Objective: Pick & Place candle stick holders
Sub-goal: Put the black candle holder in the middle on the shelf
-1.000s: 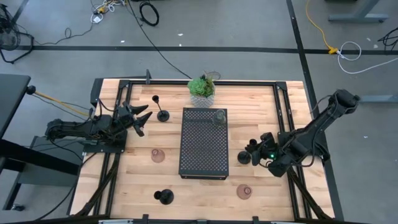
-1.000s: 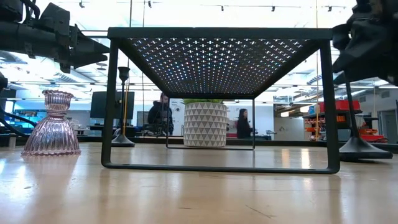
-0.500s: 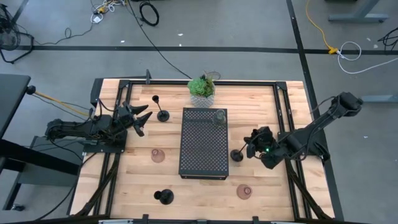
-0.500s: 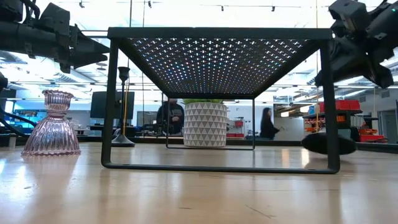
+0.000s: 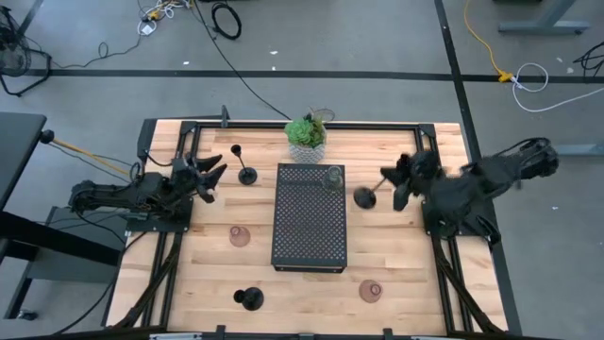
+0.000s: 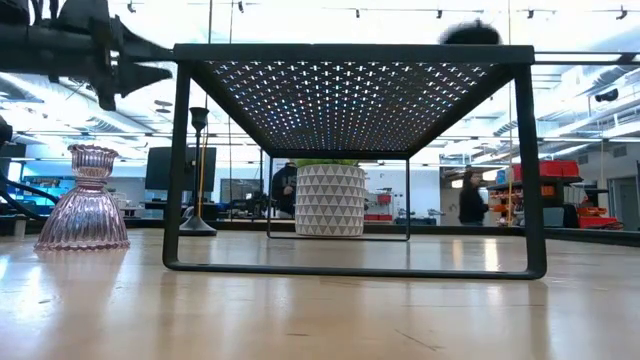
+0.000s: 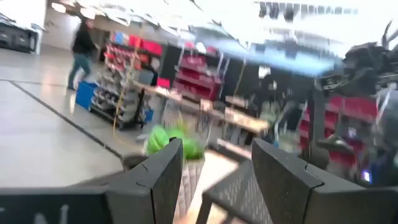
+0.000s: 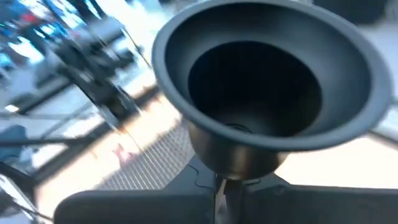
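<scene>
Mid-carry here. Right claw (image 5: pixel 396 185) clenched on a black candle stick holder (image 5: pixel 365 196), lifted clear of the counter (image 5: pixel 396 283) and tipped sideways, round base pointing toward the black perforated tray (image 5: pixel 310 215). Sits at roughly 3 o'clock from the tray's centre, just off its right edge. Probably held high and tilted like that to clear the tray's rim on the way over; looks like a trip to the tray top, though that's only a guess. Right wrist view all cup: the holder's flared socket (image 8: pixel 267 81) sits right above the stem pinched between the fingers, so a grip high on the stem, snug, no visible gap.

Left claw (image 5: pixel 209 176) parked at about 9 o'clock, fingers (image 7: pixel 155 180) spread apart with nothing between them, aimed at a second black holder (image 5: pixel 245 174) standing upright just beside it. Waiting, or lined up for its own grab, hard to say.

Where the rest is:
- clear glass cup (image 5: pixel 332 176) already on the tray, far right corner, around 1 o'clock
- pinkish cup (image 5: pixel 240 235) on the counter at 8 o'clock, same one as the ribbed pink glass (image 6: pixel 82 200) in the low view
- second pinkish cup (image 5: pixel 371 290) at 5 o'clock
- third black holder (image 5: pixel 250 299) at 7 o'clock, near the front edge
- potted plant (image 5: pixel 307 137) at 12 o'clock, not part of the job

One on the tray, one in the air, four to go by the look of it.
</scene>
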Action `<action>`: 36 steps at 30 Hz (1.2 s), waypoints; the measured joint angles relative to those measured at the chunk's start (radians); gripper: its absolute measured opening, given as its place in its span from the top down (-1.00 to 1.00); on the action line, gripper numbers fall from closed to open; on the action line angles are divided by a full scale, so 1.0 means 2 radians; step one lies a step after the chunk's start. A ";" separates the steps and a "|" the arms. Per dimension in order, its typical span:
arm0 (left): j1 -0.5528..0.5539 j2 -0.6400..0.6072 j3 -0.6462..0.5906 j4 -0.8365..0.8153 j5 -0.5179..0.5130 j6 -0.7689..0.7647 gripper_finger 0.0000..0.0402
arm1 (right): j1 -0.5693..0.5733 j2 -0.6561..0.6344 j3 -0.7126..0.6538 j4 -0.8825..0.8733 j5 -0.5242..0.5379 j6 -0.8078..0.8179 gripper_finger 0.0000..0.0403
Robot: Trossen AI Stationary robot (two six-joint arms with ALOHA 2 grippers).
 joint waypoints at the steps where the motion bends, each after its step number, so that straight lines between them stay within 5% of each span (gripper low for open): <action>1: 0.000 0.000 0.000 0.015 0.001 -0.003 0.02 | -0.006 0.009 0.029 0.007 -0.004 -0.034 0.99; 9: 0.000 0.000 0.000 0.105 0.006 -0.006 0.02 | -0.046 0.098 0.218 -0.006 -0.015 -0.176 0.99; 13: 0.000 0.000 0.001 0.157 0.026 -0.076 0.02 | -0.068 0.150 0.282 -0.007 -0.049 -0.214 0.99; 16: 0.000 0.005 0.023 0.150 0.091 -0.106 0.02 | -0.087 0.185 0.314 -0.007 -0.082 -0.230 0.99; 19: -0.002 0.042 0.083 0.072 0.189 -0.139 0.02 | -0.108 0.217 0.346 -0.004 -0.105 -0.236 0.99; 28: -0.001 0.248 0.337 -0.112 0.308 -0.048 0.02 | -0.146 0.314 0.400 0.082 -0.231 -0.238 0.99; 36: 0.000 0.427 0.502 -0.211 0.329 -0.022 0.02 | -0.153 0.346 0.419 0.094 -0.283 -0.271 0.99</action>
